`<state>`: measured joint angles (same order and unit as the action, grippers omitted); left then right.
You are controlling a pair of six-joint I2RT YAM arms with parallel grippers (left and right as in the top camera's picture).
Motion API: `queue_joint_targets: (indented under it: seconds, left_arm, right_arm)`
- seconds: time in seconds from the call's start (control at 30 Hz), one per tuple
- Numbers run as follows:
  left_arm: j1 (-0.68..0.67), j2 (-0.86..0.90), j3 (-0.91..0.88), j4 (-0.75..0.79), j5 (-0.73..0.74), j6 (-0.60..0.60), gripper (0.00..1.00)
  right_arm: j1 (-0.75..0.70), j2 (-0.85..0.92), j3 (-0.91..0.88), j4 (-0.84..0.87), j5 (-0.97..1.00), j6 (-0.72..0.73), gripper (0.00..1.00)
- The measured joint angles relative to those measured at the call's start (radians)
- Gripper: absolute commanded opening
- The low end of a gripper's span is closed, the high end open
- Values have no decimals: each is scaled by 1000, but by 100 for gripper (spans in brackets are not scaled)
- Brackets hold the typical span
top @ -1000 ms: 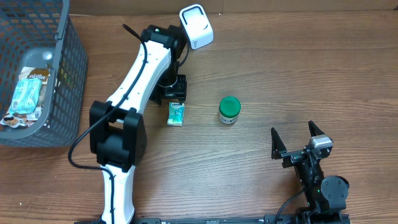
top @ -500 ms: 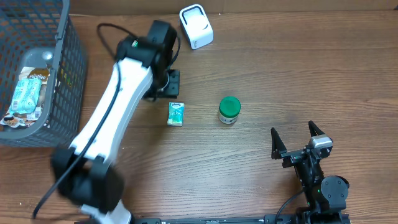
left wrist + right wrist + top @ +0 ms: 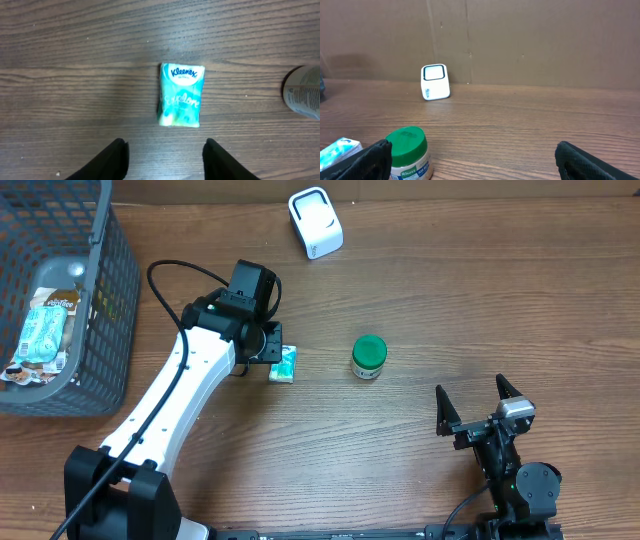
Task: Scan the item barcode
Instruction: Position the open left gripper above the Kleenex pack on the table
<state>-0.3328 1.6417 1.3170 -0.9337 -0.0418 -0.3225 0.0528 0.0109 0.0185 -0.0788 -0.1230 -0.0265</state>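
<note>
A teal Kleenex tissue pack (image 3: 284,364) lies flat on the wooden table. In the left wrist view the tissue pack (image 3: 181,95) sits just ahead of the black fingertips (image 3: 118,152). My left gripper (image 3: 266,343) (image 3: 165,146) hovers at the pack's left end, jaws apart with only bare wood between them. The white barcode scanner (image 3: 315,222) (image 3: 435,82) stands at the table's far edge. My right gripper (image 3: 470,402) (image 3: 472,147) rests wide open near the front right, holding nothing.
A jar with a green lid (image 3: 369,357) (image 3: 408,152) stands right of the pack, and its jar side (image 3: 305,92) shows at the left wrist view's edge. A dark wire basket (image 3: 115,290) holding packaged goods sits at the far left. A brown wall backs the table.
My left arm has swung its elbow out to the left and kept the gripper beside the pack. Its jaws have narrowed a little. The right arm is still.
</note>
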Motion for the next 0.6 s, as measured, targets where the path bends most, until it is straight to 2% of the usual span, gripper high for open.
queue_joint_targets:
  seconds: [0.37, 0.6]
  left_arm:
    - [1, 13, -25, 86, 19, -6, 50]
    - [1, 116, -26, 105, 106, 58, 48]
  right_arm:
    - [0, 0, 0, 0, 0, 0, 100]
    - [0, 0, 0, 0, 0, 0, 100]
